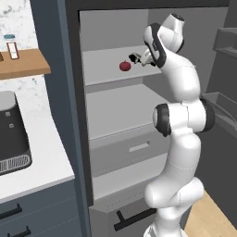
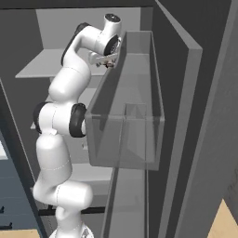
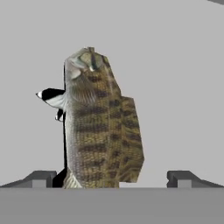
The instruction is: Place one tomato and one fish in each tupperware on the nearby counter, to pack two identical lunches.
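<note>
While the tool (image 3: 111, 178) hangs wide open over the fish (image 3: 99, 122) on a fridge shelf (image 1: 104, 69), gripping nothing, a tomato (image 1: 125, 66) lies nearby, so packing seems barely begun.

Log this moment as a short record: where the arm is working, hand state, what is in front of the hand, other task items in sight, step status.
workplace: open fridge, upper shelf
hand: open, fingertips standing either side of the fish
fish: lying on the shelf, close in front of the hand, not yet gripped
tomato: on the same shelf, just left of the hand in the left base view
counter: left of the fridge, with a black appliance on it
step status: fish not yet picked up
</note>
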